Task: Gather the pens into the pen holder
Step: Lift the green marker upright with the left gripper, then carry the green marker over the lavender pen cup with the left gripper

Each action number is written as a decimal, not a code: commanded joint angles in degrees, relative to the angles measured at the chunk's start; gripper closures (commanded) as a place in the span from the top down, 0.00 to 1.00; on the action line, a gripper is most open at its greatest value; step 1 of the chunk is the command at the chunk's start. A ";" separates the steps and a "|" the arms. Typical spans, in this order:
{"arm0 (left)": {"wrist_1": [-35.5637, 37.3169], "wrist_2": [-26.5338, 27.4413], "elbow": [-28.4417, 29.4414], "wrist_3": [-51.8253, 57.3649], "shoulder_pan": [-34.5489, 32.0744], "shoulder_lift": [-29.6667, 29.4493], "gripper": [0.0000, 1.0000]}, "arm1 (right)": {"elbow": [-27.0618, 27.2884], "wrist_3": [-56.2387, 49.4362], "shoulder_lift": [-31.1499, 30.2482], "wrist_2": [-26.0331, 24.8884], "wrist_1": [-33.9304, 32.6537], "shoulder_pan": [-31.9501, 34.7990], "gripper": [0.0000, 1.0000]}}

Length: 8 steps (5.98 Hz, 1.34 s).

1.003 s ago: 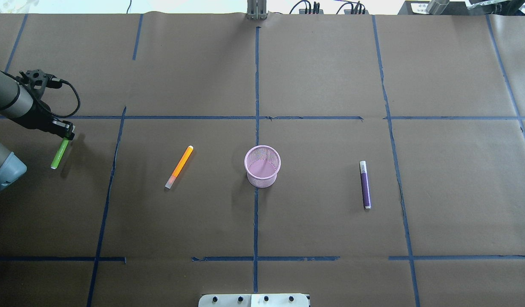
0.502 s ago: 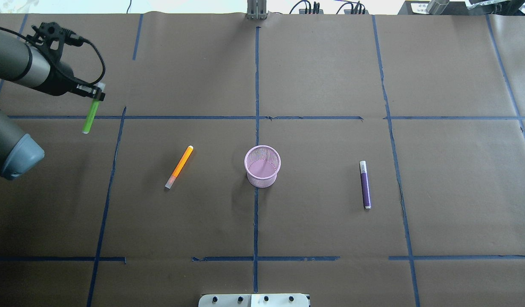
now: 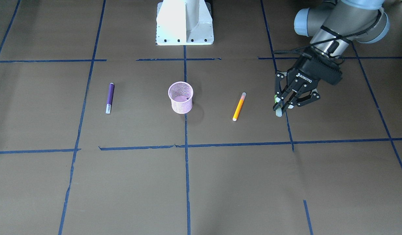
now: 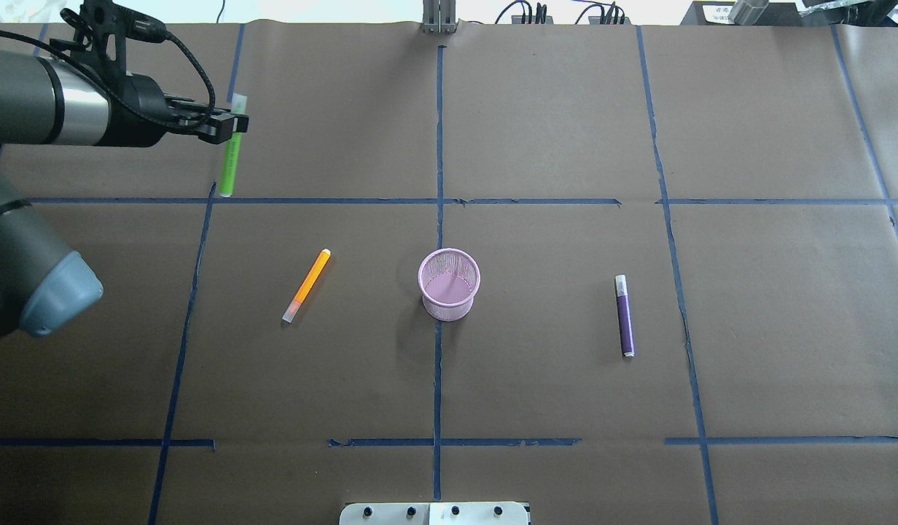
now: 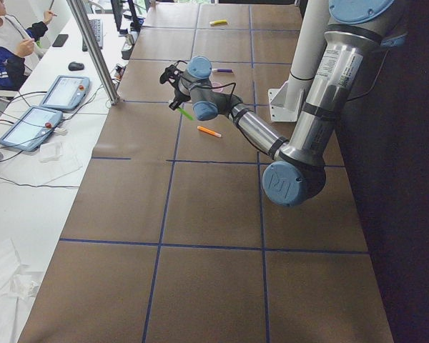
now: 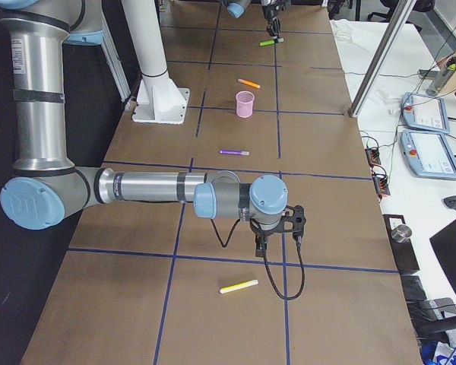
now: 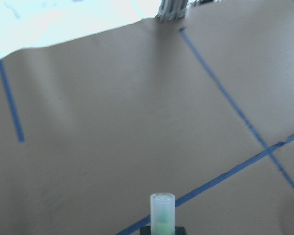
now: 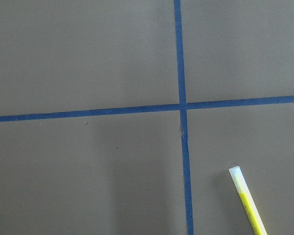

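Observation:
My left gripper (image 4: pixel 234 125) is shut on the green pen (image 4: pixel 228 164) near its pale cap, and the pen hangs above the table at the far left. In the front view the same gripper (image 3: pixel 280 109) is to the right of the orange pen (image 3: pixel 238 107). The orange pen (image 4: pixel 307 286) lies left of the pink mesh pen holder (image 4: pixel 449 308), and the purple pen (image 4: pixel 625 317) lies to its right. The holder looks empty. My right gripper (image 6: pixel 260 245) shows only in the right side view, low over the table, and I cannot tell its state.
A yellow pen (image 8: pixel 247 198) lies on the paper near my right gripper, also seen as the yellow pen (image 6: pixel 239 287). The white robot base (image 3: pixel 184 23) stands in front of the holder. Blue tape lines cross the brown paper. A person (image 5: pixel 7 43) sits beyond the table with tablets.
My left gripper has carried the green pen up off the table, away from the robot and rightward toward the middle. The other pens and the holder have not moved.

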 commanded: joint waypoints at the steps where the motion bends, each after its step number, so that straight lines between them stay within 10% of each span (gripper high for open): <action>1: -12.83 9.67 -0.24 -3.72 8.64 -0.32 0.00 | 0.10 -0.08 0.11 0.04 -0.02 0.00 1.00; 3: -24.62 18.72 0.12 -5.47 16.22 -0.50 0.00 | 0.01 -0.08 0.02 0.04 -0.02 0.00 1.00; 8: -28.09 33.97 9.74 -5.22 28.47 -8.75 0.00 | 0.01 -0.16 -0.59 1.71 0.07 0.00 1.00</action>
